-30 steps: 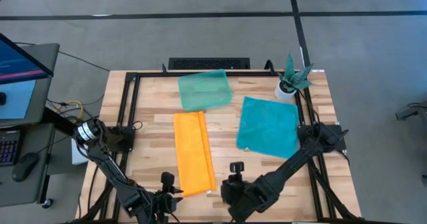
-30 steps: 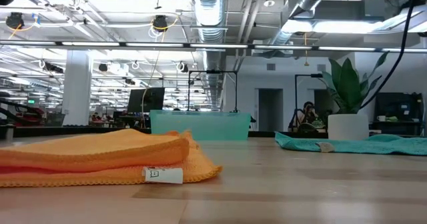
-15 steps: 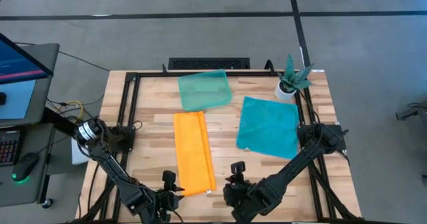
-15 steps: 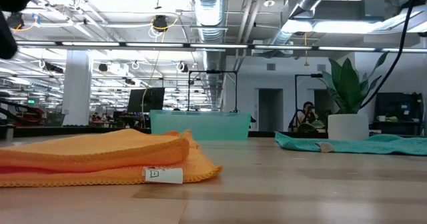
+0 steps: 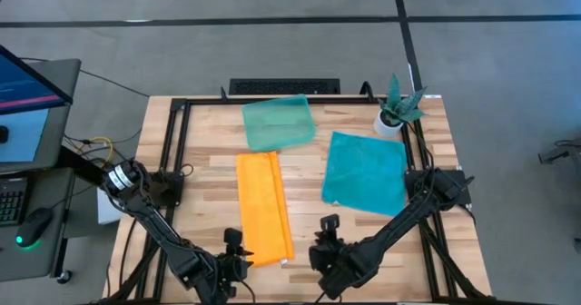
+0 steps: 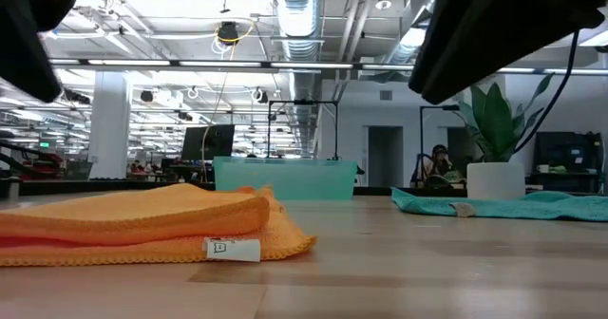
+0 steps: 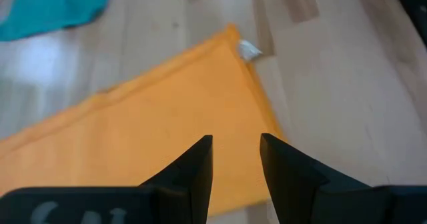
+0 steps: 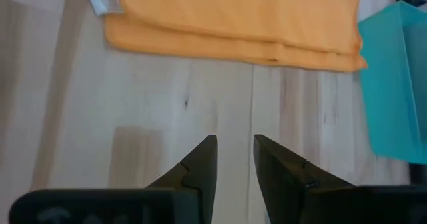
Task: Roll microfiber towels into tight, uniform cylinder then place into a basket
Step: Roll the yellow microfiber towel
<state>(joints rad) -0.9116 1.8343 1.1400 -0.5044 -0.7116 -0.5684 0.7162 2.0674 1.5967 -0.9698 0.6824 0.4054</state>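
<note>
Orange microfiber towel point(image 5: 263, 208): folded into a long strip, flat on the desk point(image 5: 209, 173), running from near the front edge toward the middle, left of centre; white label point(image 6: 233, 249) at its near right corner.

Left gripper point(image 5: 238, 260): at the front edge, just off the strip's near left corner, above the cloth, not touching; fingers point(image 7: 193, 167) set a narrow gap apart, empty.

Right gripper point(image 5: 324, 248): at the front edge, right of the strip's near end, over bare wood; fingers point(image 8: 200, 164) narrowly parted, empty.

Teal microfiber towel point(image 5: 366, 171): spread flat on the right half of the desk, well apart from the orange strip.

Basket point(image 5: 278, 122): translucent pale-green tray at the back edge, just beyond the strip's far end; nothing visible in it.

Potted plant point(image 5: 395, 110): small white pot at the back right corner, just beyond the teal towel's far corner.
</note>
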